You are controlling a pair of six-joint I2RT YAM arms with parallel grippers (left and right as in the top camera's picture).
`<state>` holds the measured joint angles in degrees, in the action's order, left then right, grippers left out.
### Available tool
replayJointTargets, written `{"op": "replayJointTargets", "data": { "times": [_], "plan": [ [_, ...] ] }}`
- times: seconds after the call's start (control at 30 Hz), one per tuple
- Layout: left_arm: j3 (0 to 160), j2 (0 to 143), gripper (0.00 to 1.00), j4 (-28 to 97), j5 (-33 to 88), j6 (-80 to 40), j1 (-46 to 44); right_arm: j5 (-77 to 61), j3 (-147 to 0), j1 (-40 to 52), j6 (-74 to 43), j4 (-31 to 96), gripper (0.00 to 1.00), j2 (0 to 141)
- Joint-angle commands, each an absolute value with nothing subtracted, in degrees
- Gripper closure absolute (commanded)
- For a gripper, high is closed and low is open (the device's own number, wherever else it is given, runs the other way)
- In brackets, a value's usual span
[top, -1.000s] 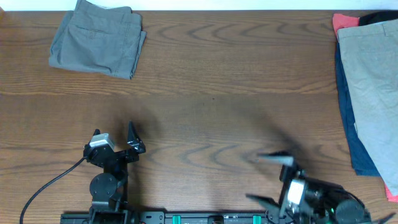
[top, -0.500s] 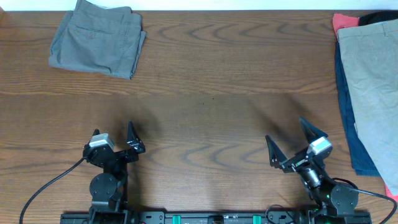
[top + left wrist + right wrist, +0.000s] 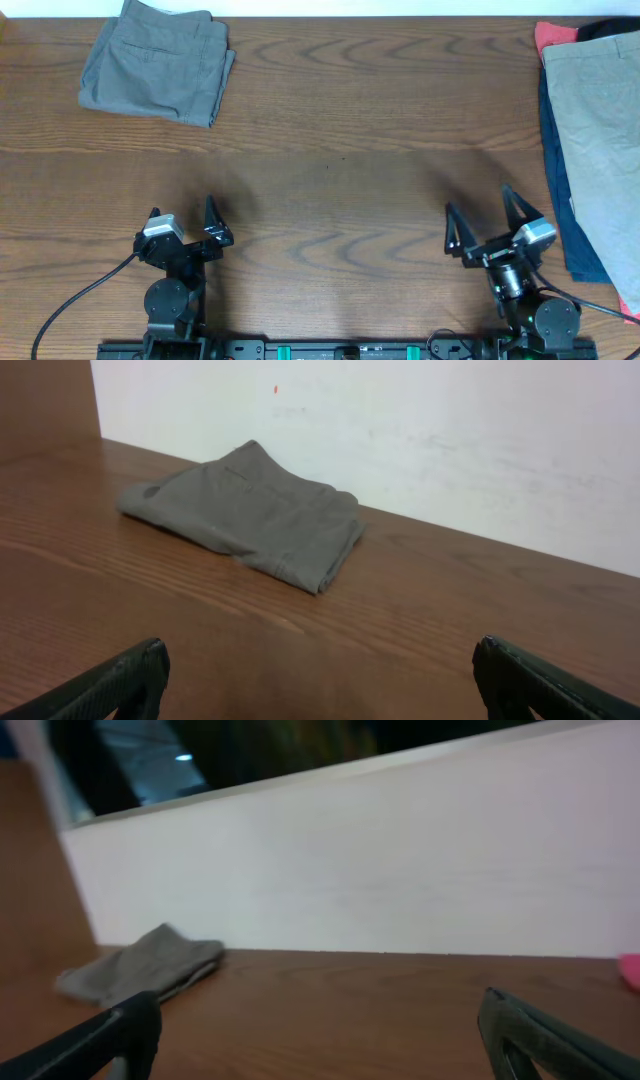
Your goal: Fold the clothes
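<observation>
The clothes (image 3: 600, 150), a pair of pale khaki-green shorts, lie spread on top of a pile at the table's right edge, partly cut off by the overhead view. My right gripper (image 3: 480, 205) stands open and empty at the front right, left of the pile and apart from it. At the front left, my left gripper (image 3: 182, 212) is open and empty too. The left wrist view shows the left gripper (image 3: 320, 685) over bare wood. In the right wrist view the right gripper (image 3: 320, 1040) also has only wood between its fingers.
Folded darker grey-olive shorts (image 3: 155, 65) lie at the back left, also seen as shorts (image 3: 250, 510) and shorts (image 3: 140, 970). Under the khaki shorts lie a navy garment (image 3: 565, 215) and a pink one (image 3: 555, 38). A white wall (image 3: 450, 440) bounds the far edge.
My right arm has swung round from facing left to facing the far wall and shifted to the right, jaws wide throughout. The left arm and the garments have not moved.
</observation>
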<state>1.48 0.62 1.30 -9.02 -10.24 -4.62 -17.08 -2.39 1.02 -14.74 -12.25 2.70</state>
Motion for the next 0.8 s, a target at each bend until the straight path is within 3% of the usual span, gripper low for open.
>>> {"op": "replayJointTargets", "data": {
  "times": [0.0,0.27,0.53,0.77],
  "plan": [
    [0.2,0.3,0.02,3.2,-10.1,-9.5,-4.7,-11.0,-8.8,0.8,-15.2,-12.2,0.01,7.0],
    [0.2,0.3,0.02,3.2,-10.1,-9.5,-4.7,-1.7,-28.2,0.8,-7.7,-3.8,0.01,30.5],
    [0.2,0.3,0.02,3.2,-10.1,-9.5,-4.7,11.4,-55.9,0.4,4.6,17.4,0.01,61.7],
    [0.2,0.3,0.02,3.2,-10.1,-9.5,-4.7,12.1,-72.9,-1.1,7.0,30.2,0.01,80.0]
  ]
}}
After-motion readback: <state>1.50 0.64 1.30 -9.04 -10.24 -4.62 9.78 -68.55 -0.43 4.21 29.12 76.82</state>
